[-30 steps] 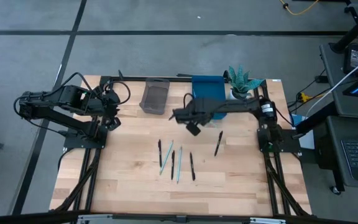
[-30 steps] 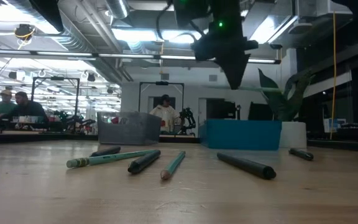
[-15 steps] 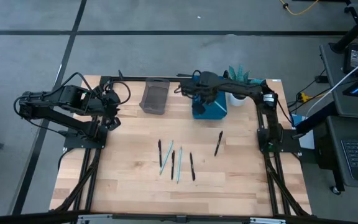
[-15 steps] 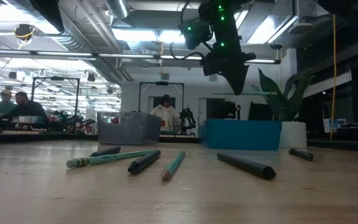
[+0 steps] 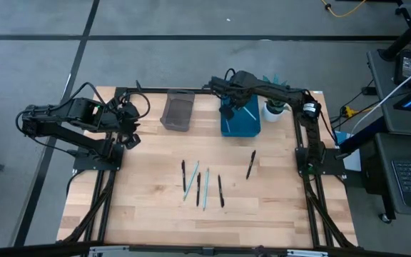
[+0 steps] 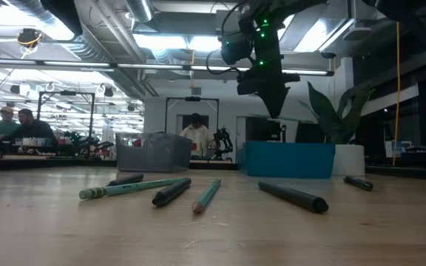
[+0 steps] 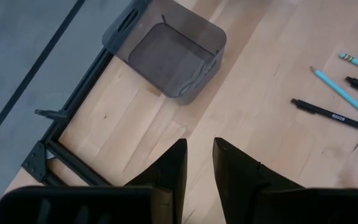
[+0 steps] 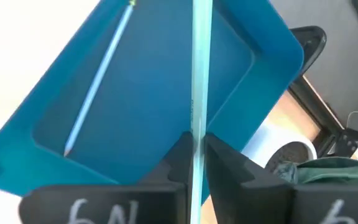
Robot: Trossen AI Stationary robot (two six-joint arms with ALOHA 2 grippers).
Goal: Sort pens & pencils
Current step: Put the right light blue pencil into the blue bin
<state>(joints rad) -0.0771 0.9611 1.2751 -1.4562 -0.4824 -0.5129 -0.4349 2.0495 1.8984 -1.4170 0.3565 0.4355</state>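
My right gripper (image 8: pixel 195 148) hangs over the blue bin (image 5: pixel 240 123) at the table's far edge, shut on a teal pencil (image 8: pixel 199 68). One light-blue pencil (image 8: pixel 98 87) lies flat on the bin's floor (image 8: pixel 148 93). Two teal pencils (image 5: pixel 191 178) (image 5: pixel 205 190) and three black pens (image 5: pixel 183 171) (image 5: pixel 198 188) (image 5: pixel 220 191) lie on the table's middle, with another pen (image 5: pixel 251 164) to their right. My left gripper (image 7: pixel 199 163) waits at the far left, open by a narrow gap, with nothing in it. My right gripper pinches the teal pencil's shaft (image 8: pixel 197 121) between its two fingers (image 8: pixel 174 157). The fingers come from above, pointing steeply down, and lie across the pencil. The pencil is lifted clear above the blue bin and sticks out past the fingers on both sides.
A grey bin (image 5: pixel 178 111) stands left of the blue one at the far edge. A potted plant (image 5: pixel 277 94) in a white pot (image 8: pixel 286 153) stands right of the blue bin. Bare wood lies along the table's near side and left.
My right gripper has swung from above the table's middle toward the far edge and now hangs over the blue bin, rolling its wrist on the way. The teal pencil has gone with it, clear of the table. The last half second brought only a small shift.
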